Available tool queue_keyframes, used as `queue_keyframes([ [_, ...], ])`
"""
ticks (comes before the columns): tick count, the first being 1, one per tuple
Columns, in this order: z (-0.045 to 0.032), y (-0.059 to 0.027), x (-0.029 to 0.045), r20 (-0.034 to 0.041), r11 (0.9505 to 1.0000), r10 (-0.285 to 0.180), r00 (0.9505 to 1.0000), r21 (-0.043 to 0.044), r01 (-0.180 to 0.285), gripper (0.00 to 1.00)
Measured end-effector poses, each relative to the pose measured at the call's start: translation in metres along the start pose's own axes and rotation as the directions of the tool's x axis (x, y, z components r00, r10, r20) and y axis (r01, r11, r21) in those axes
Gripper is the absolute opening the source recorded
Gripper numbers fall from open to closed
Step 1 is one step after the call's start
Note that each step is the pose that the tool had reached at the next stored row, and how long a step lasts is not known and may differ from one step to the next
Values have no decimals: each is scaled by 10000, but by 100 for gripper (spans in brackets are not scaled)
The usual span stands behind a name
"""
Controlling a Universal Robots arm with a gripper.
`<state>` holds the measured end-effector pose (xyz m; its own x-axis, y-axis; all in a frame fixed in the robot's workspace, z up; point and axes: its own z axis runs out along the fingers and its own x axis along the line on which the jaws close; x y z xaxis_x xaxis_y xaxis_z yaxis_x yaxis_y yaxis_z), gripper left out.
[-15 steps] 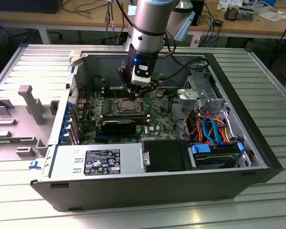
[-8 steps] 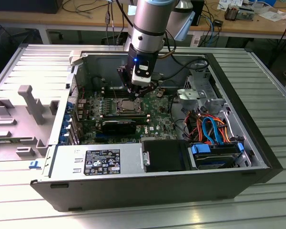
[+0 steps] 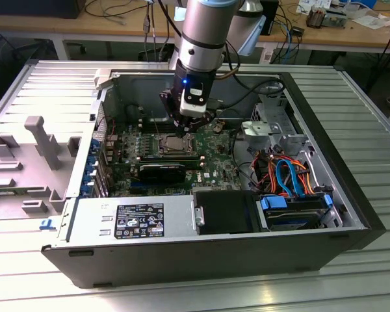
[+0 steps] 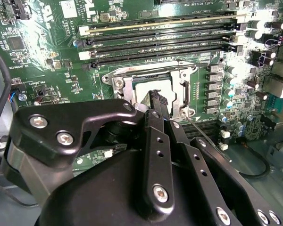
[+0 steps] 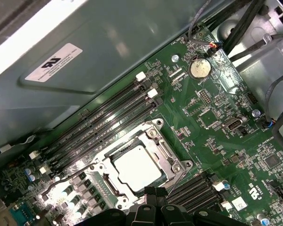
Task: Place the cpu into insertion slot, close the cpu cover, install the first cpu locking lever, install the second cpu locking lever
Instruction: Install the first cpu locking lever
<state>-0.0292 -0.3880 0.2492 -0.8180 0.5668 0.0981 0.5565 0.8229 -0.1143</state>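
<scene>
Starting at the exterior view's left: a grey plastic tray lies outside the open computer case, out of the action. Moving in over the green board, the gripper hangs right above the socket, low and close. Its jaws look pressed together with nothing between them, and the fingertips sit side by side at the socket's edge in the first wrist view.

The chip is seated in the socket, a flat pale-silver square lying level. The cover, a thin shiny frame, lies down around it with the chip showing through its window. So I'd call this the lever stage. One thin wire lever angles out from the socket corner and looks unhooked. A second lever lies along the far side, and I can't tell if it's latched. That job calls for pressing the springy wire down and sideways under its catch without slipping off.

At the exterior view's right, blue and orange cables sit bunched together.
</scene>
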Motion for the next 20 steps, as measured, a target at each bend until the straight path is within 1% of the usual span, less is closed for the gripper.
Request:
queue_keyframes([
  [20, -3, 0, 0, 16, 9999, -140, 9999, 14, 140, 11],
])
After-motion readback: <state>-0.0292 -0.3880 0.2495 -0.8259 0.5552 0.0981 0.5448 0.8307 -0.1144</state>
